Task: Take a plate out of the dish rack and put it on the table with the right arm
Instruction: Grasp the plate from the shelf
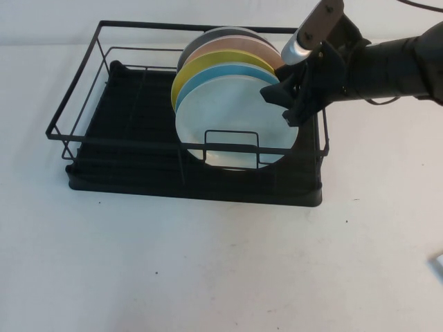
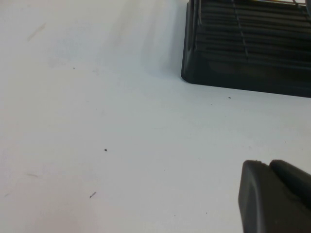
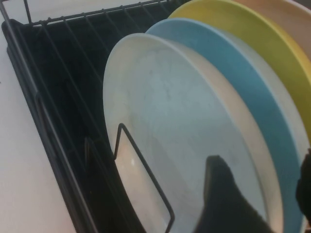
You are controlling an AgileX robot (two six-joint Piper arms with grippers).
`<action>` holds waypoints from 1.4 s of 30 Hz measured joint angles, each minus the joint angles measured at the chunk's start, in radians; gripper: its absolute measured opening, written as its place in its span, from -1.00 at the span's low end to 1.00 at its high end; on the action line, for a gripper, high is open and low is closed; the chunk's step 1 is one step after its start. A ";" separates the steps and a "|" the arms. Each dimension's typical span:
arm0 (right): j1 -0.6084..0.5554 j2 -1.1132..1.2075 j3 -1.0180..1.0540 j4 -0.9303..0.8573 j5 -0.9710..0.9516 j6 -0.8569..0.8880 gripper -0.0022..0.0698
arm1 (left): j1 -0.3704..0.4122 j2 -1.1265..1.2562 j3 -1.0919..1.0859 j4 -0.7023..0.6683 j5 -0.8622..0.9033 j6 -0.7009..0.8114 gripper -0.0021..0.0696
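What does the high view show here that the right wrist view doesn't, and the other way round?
Only the high view shows the whole dish rack, the table in front of it and the right arm's open right gripper at the plate's rim. Only the right wrist view shows one finger in front of the plate's face. Both show the plate upright before the blue plate and yellow plate. The left gripper appears in neither.

Legible text, labels, brands, numbers, signs: none on the plates, dish rack (image 1: 194,173), table (image 1: 208,270) or arm.
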 joint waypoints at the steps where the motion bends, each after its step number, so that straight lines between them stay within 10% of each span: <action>1: 0.000 0.000 0.000 0.002 0.000 -0.003 -0.11 | 0.000 0.000 0.000 0.000 0.000 0.000 -0.95; 42: 0.000 0.055 -0.020 0.114 0.008 -0.177 -0.11 | 0.000 0.000 0.000 0.000 0.000 0.000 -0.95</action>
